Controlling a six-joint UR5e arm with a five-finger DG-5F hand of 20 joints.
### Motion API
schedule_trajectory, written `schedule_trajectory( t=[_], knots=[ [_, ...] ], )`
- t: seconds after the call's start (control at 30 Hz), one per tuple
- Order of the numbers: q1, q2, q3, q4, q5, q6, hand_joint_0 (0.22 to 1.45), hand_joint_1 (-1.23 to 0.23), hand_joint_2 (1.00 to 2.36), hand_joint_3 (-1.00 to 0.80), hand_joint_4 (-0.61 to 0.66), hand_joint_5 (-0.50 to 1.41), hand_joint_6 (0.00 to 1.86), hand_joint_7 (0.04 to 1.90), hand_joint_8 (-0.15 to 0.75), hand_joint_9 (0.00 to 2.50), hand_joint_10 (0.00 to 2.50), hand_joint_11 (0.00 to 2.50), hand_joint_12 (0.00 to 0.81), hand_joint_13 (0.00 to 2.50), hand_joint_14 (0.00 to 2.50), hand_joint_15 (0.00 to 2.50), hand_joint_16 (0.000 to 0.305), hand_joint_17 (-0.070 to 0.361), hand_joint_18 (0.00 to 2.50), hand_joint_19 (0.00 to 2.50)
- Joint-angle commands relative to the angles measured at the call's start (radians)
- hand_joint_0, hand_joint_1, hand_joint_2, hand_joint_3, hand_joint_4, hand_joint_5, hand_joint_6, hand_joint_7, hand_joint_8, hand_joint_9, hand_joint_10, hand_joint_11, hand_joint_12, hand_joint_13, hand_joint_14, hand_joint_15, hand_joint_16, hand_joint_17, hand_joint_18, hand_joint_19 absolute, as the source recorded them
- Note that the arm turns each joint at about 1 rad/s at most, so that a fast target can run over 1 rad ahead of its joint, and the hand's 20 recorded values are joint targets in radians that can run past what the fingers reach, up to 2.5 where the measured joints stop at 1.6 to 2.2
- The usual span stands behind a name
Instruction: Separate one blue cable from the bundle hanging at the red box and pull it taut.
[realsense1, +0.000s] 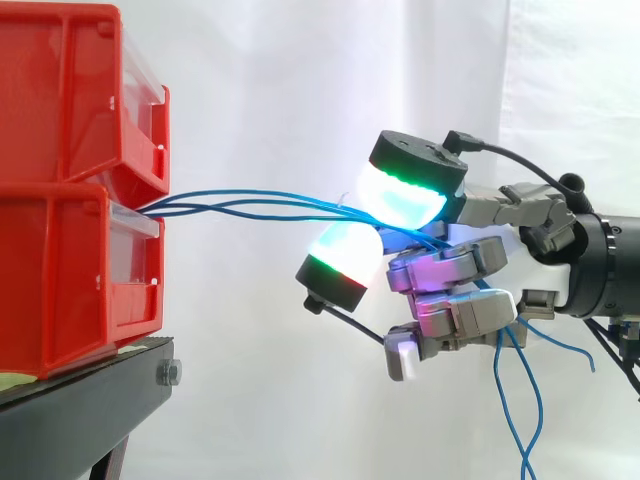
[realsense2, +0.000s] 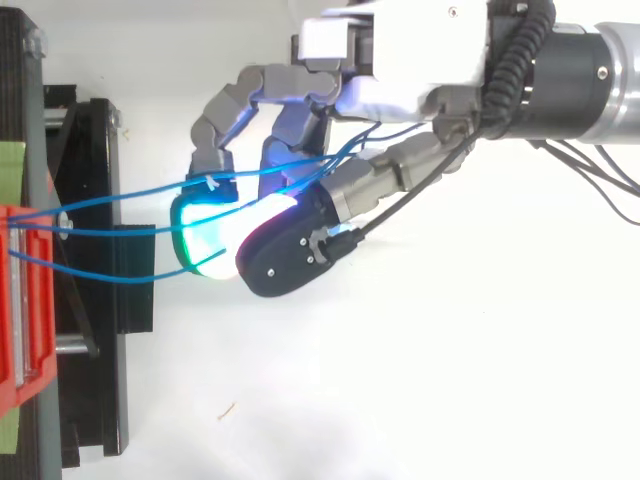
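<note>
White curtain (realsense1: 280, 90) hangs smooth behind my work. My hand (realsense1: 460, 268) curls, its glowing pads (realsense1: 400, 200) pinching several thin blue cables (realsense1: 260, 206) together. In the side view they stretch toward nine o'clock into the glossy stacked red bins (realsense1: 70, 270) on the black stand (realsense1: 80, 400); loose ends dangle at five o'clock.

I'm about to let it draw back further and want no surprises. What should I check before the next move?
1. Grip: robot hand shut on the blue cables: ok, the glowing pads pinch them.
2. Only one cable held: not ok, several strands run into the hand.
3. Strands taut: not ok, they bow slightly on the way from the red bin.
4. Cable ends anchored inside the bin: cannot tell.
5. The loose ends hang free below the hand: ok.
</note>
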Motion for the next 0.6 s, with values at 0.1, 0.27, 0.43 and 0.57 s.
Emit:
schedule_trajectory(
  t=[0.1, 0.27, 0.43, 0.57],
  knots=[
    [0.001, -0.001, 0.0, 0.007, 0.0, -0.015, 0.7, -0.86, 1.01, -0.29, 0.15, -0.21, 0.92, 0.79, 0.317, 1.01, 1.48, 1.34, 0.32, 1.46, 0.01, 1.51, 0.042, 0.094, 0.92, 0.69],
    [0.003, -0.001, 0.0, 0.007, 0.0, -0.018, 0.78, -0.91, 1.01, -0.33, 0.15, -0.21, 0.95, 0.85, 0.317, 1.02, 1.4, 1.36, 0.32, 1.44, 0.01, 1.5, 0.042, 0.094, 0.9, 0.69],
    [0.004, 0.0, 0.0, 0.007, 0.002, -0.018, 0.7, -0.93, 1.0, -0.5, 0.05, -0.2, 0.95, 0.83, 0.262, 1.05, 1.07, 1.37, 0.326, 1.32, 0.03, 1.31, 0.039, 0.087, 0.89, 0.63],
    [0.006, -0.001, 0.0, 0.008, 0.002, -0.023, 0.52, -0.84, 1.0, -0.5, 0.04, -0.18, 0.92, 0.82, 0.268, 1.24, 0.27, 1.53, 0.367, 1.16, 0.03, 0.94, 0.041, 0.092, 0.87, 0.63]
  ],
)
